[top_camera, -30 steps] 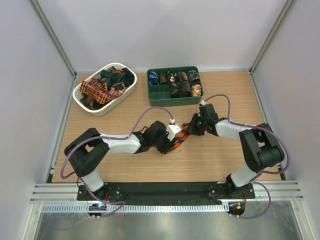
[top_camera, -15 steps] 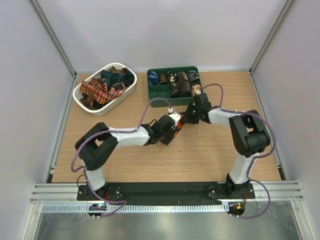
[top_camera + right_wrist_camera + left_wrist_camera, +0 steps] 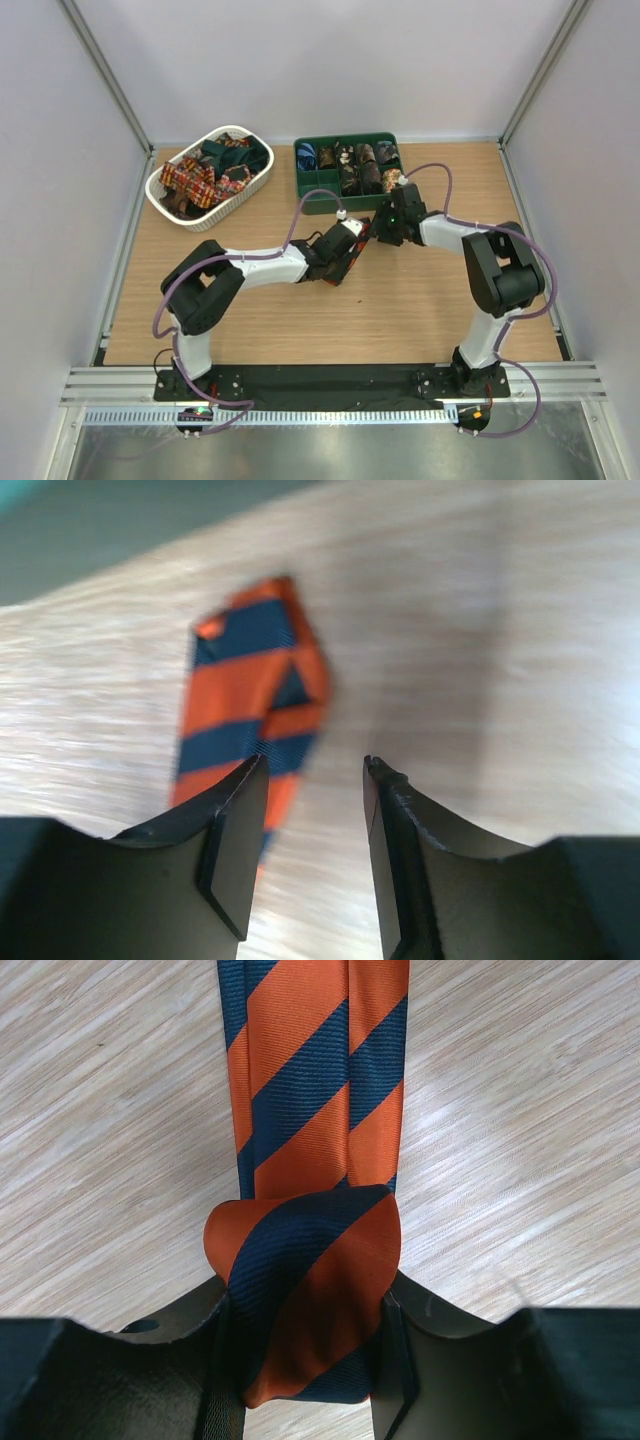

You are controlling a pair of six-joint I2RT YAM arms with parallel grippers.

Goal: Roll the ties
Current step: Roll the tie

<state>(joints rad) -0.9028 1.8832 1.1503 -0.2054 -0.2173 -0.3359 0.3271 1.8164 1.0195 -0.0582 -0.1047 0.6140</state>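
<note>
An orange-and-dark-blue striped tie (image 3: pixel 310 1090) lies flat on the wooden table, stretching away from me. Its near part is wound into a roll (image 3: pixel 300 1260). My left gripper (image 3: pixel 305 1298) is shut on that roll, one finger on each side. In the top view the tie (image 3: pixel 358 250) shows between the two grippers, just in front of the green tray. My right gripper (image 3: pixel 313 765) stands open above the table with nothing between its fingers. The tie's far end (image 3: pixel 245 690) lies just beyond its left finger.
A green compartment tray (image 3: pixel 345 203) with several rolled ties (image 3: pixel 365 165) stands at the back centre, close behind both grippers. A white oval basket (image 3: pixel 205 218) with several loose ties (image 3: pixel 200 175) sits at the back left.
My right gripper has opened and no longer holds the tie's end. Both grippers have moved a little toward the green tray, and the whole tie has shifted with them.
</note>
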